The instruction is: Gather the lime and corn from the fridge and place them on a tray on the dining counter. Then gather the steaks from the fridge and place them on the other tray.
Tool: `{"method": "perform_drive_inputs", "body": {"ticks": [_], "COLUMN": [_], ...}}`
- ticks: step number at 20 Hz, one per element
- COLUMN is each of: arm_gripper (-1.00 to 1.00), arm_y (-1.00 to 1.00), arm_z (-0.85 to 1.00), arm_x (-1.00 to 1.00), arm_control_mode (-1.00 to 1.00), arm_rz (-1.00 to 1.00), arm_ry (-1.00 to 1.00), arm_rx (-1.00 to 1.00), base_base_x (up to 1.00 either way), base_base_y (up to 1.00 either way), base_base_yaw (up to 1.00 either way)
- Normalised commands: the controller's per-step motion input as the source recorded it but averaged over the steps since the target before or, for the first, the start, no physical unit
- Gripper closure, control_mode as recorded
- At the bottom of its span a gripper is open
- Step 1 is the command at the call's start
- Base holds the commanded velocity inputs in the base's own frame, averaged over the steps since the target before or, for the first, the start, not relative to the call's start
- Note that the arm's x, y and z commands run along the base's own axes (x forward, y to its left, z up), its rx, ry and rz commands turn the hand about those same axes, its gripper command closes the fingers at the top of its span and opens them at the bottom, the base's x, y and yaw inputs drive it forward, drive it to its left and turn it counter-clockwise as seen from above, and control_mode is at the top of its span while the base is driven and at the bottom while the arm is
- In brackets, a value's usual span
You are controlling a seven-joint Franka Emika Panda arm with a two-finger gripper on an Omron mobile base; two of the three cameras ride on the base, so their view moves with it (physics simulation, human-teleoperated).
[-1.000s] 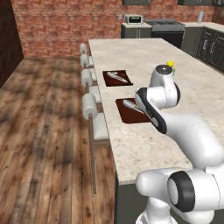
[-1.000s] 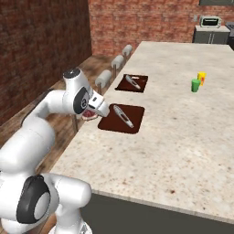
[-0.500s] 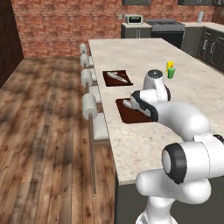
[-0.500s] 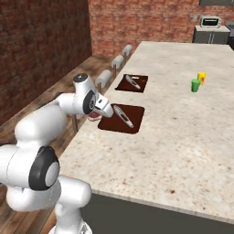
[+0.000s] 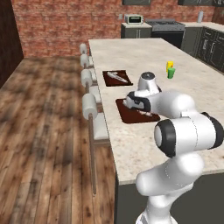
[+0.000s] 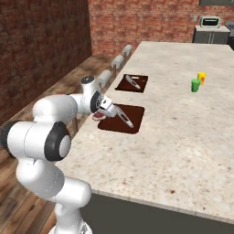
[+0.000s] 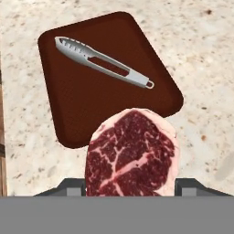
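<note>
Gripper [image 7: 130, 186]: two dark fingertips closed on either side of a flat, red, pale-marbled steak [image 7: 131, 153], which hangs between them.

Steak position: held above the near edge of a dark brown, rounded rectangular tray [image 7: 82, 100], at the stool side of the counter.

Tray contents: a pair of silver slotted metal tongs [image 7: 103, 61], lying diagonally.

Surface: beige speckled stone dining counter [image 6: 183, 132].

Further along: a second dark brown tray [image 6: 132, 83] bearing another silver utensil; a green cylindrical cup [image 6: 195, 85] beside a yellow item [image 6: 201, 77], well apart from both trays.
</note>
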Motion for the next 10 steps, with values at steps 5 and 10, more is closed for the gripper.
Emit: {"method": "perform_drive_inputs", "body": {"ticks": [5, 10], "arm_gripper": [1.0, 1.0], "arm_y": [0.0, 0.0], "arm_z": [-0.36, -0.4], "arm_x": [0.43, 0.35], "arm_control_mode": [-1.0, -1.0], "arm_rz": [0.0, 0.0], "arm_ry": [0.04, 0.01], "arm_rx": [0.0, 0.0], "base_base_x": [0.0, 0.0], "base_base_y": [0.0, 0.0], "base_base_yaw": [0.0, 0.0]}}
